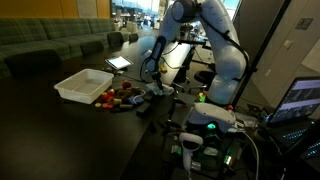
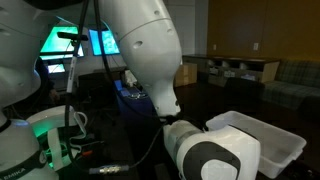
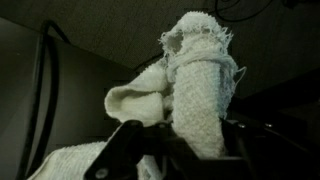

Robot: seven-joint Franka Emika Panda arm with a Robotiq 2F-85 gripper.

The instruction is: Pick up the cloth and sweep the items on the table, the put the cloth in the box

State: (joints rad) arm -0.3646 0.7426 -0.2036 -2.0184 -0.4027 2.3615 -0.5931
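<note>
Off-white cloth (image 3: 200, 95): terry rag, bunched and standing up out of the gripper (image 3: 185, 140) in the wrist view. One fold droops to the side, and more fabric trails low in the picture.
Gripper state: narrow, jaws pinched on the cloth, with dark fingers showing on either side of the wad.
Gripper place: in an exterior view the gripper (image 1: 157, 86) hangs low over the black table (image 1: 60, 130). Whether the cloth touches the top is too small to tell.
Items (image 1: 120, 97): a small red, orange and dark cluster on the table, near the gripper on its box side.
Box (image 1: 83, 85): white and shallow, just past the items and apart from them, its long axis slanting across the table. Another exterior view shows the box (image 2: 262, 140) partly behind an arm joint.
Key relation: gripper, items and box lie roughly in one line in that view, with the items in the middle, so a sweep toward the items also heads toward the box.
Arm: there is only one, so no choice of nearer hand.
Step (judged): the cloth is picked up; the sweep looks not yet done.
Next move (judged): press the cloth down, drag it through the cluster, then lift it over the box rim.
Risk (judged): round items may roll off the table, and the loose tail may snag.
</note>
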